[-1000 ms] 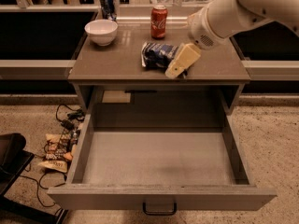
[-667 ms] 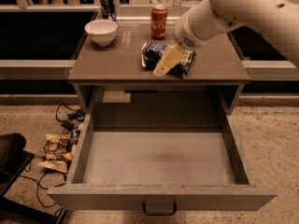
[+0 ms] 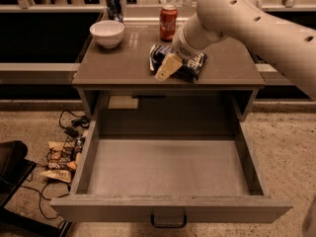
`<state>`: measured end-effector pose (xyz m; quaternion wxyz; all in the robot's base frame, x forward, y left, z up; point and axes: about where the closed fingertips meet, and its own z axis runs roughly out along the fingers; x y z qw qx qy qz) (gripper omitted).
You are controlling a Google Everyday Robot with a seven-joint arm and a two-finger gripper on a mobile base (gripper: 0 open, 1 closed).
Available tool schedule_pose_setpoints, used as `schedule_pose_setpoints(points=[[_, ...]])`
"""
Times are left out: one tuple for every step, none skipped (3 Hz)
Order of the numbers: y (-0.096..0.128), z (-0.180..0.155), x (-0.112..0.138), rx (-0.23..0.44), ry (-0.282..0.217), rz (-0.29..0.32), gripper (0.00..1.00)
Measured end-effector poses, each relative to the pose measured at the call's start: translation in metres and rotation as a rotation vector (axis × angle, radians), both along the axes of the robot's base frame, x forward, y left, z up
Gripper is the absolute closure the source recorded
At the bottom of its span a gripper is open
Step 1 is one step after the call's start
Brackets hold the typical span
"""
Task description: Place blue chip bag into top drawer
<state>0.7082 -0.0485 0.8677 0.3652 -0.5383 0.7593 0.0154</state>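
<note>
My hand (image 3: 169, 66) is down at the worktop (image 3: 118, 65), on top of the bag (image 3: 198, 63). The bag lies flat and crinkled near the front edge of the worktop, a little right of the middle. The pale tip of my hand lies across the left part of the bag and points to the front-left, towards the edge. The dark blue of the bag shows on both sides of it, more on the right side, where white letters are seen. Whether my hand touches the bag or is just over it, I cannot tell. Whether my hand is open or closed I also cannot tell, because my own wrist and arm cover the rest of it. My arm comes in from the upper right.

The drawer (image 3: 168, 168) stands open below the worktop, pulled far out, in front of the bag and lower. Its dark handle (image 3: 169, 221) sits at the middle of the front panel. The bag is on the worktop, not yet in the drawer.

Behind the bag a red can (image 3: 168, 22) stands upright, near my wrist. A white bowl (image 3: 107, 32) stands at the back left of the worktop, well apart from the bag, and a blue can (image 3: 114, 5) stands behind the bowl. On the floor left of the drawer lie some wrappers (image 3: 60, 162) and black cables (image 3: 69, 127).
</note>
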Motion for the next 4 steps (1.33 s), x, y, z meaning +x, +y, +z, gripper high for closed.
schedule_pose_setpoints(points=[[0.003, -0.02, 0.012, -0.04, 0.022, -0.035, 0.42], [0.004, -0.037, 0.02, -0.077, 0.044, -0.063, 0.65], [0.004, -0.037, 0.02, -0.078, 0.044, -0.065, 0.88], [0.004, -0.034, 0.02, -0.078, 0.044, -0.065, 1.0]])
